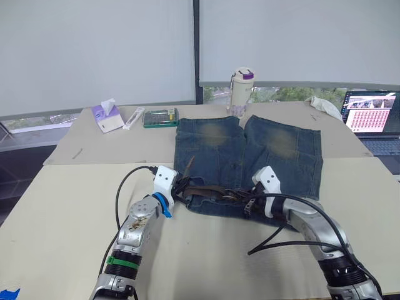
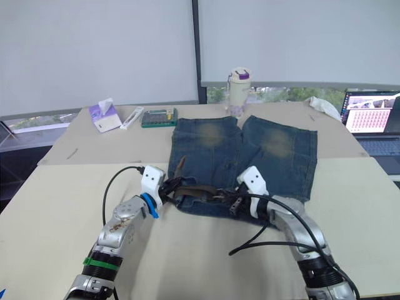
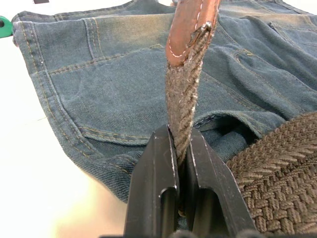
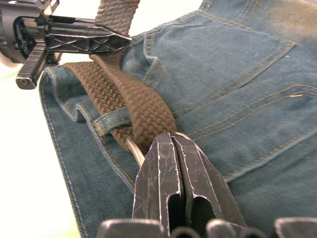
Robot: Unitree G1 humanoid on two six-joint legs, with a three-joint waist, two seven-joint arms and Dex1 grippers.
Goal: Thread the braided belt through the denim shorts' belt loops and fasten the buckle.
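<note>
Left eye view: faded blue denim shorts [image 1: 247,164] lie flat on the pale table [image 1: 56,212], waistband toward the robot. A long dark brown braided belt [image 1: 209,192] runs along the waistband. The left tool [image 1: 179,186] is at the left end of the waistband and the right tool [image 1: 250,203] is near its middle. Far back stand a cream bottle with a purple lid [image 1: 240,89], a purple tissue box [image 1: 106,117], a flat green case [image 1: 160,117] and an open laptop [image 1: 373,120].

Right eye view: same scene. The belt's brown tip sticks up and away from the left tool.

Left wrist view: the left tool's two black fingers [image 3: 153,188] are pressed together, pinching the braided belt just below its smooth brown leather tip [image 3: 190,29]. The strap stands up out of the tool. More braid lies on the shorts beside it.

Right wrist view: the right tool's fingers [image 4: 158,183] are pressed together on the belt where a bit of silver metal, likely the buckle [image 4: 134,149], peeks out. The belt passes under one small denim belt loop [image 4: 115,123] just in front.

I think the job now is joining the tip to the buckle. To do it well, the right tool should hold the buckle steady while the left tool points the tip straight at the frame and slides it slowly, so the braid does not bend or twist.
</note>
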